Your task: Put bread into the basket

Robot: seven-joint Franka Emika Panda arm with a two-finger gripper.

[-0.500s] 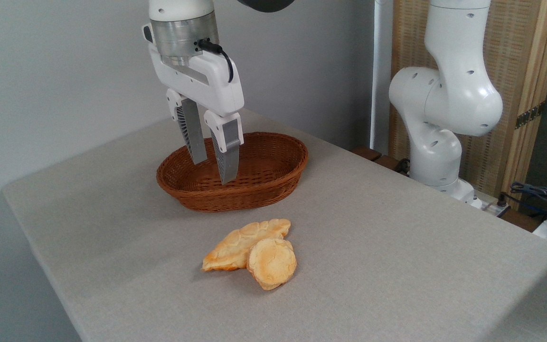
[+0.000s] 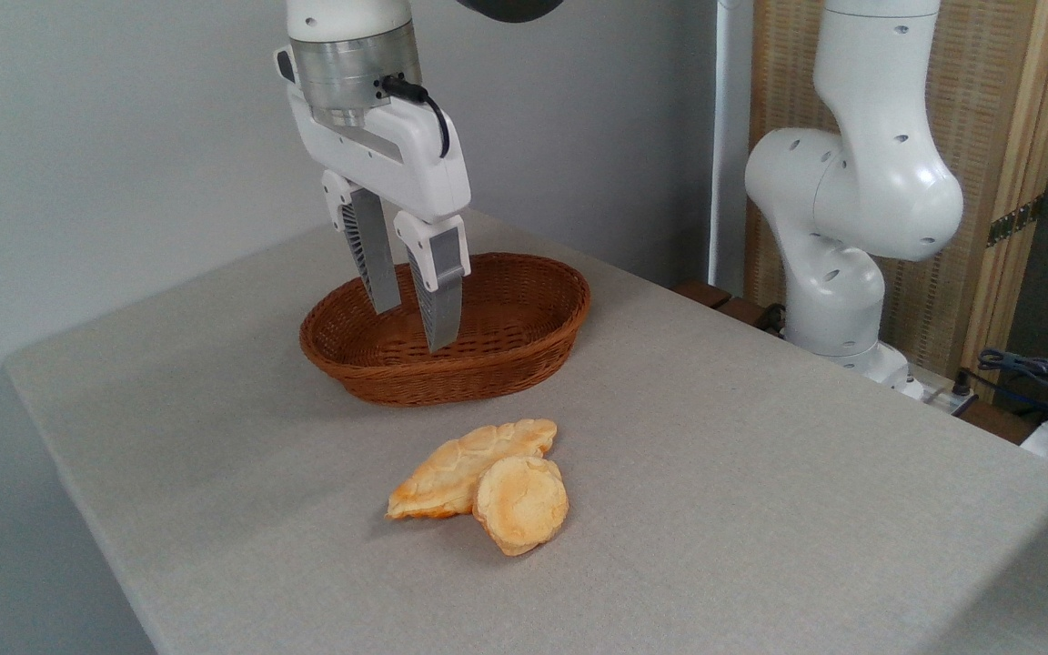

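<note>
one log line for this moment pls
gripper: open, empty, over basket | bread: on table, leaning on long bread

Basket (image 2: 524, 350): brown woven wicker, ribbed. Table (image 2: 760, 473): matt grey cloth-like cover. Bread (image 2: 521, 503): cracked, dull golden crust. Gripper (image 2: 413, 327): glossy white plastic, brushed metal collar, grey ridged fingers (image 2: 440, 305).

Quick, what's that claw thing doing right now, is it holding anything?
Gripper: jaws open, holding nothing, hanging over the basket. The bread lies on the table, untouched.
</note>
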